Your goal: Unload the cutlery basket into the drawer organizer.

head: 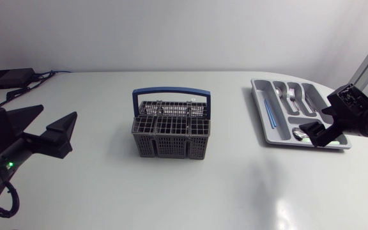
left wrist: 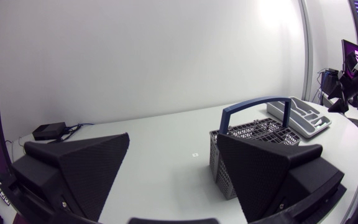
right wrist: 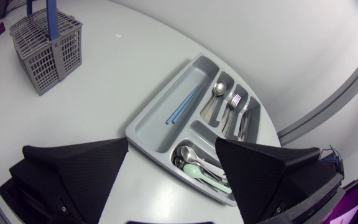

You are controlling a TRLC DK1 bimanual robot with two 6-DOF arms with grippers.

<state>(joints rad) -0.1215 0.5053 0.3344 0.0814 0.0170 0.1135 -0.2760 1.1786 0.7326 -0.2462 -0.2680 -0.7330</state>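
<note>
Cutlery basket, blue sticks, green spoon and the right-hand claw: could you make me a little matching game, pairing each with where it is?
Things:
1 cutlery basket
2 blue sticks
3 pale green spoon
4 right gripper

Places:
A open, above the drawer organizer
B long compartment on the basket's side
C middle of the table
D crosswise end compartment

Pairs: 1-C, 2-B, 3-D, 4-A

Counted by kind: we find one grey cutlery basket [head: 171, 134] with one blue handle [head: 171, 93], one grey drawer organizer [right wrist: 151, 119] of six compartments, and our two grippers, left [left wrist: 173, 137] and right [right wrist: 172, 142]. In the organizer we count one light-green spoon [right wrist: 207, 177] and two blue sticks [right wrist: 182, 107]; the overlapping steel cutlery [right wrist: 230, 104] we cannot count
</note>
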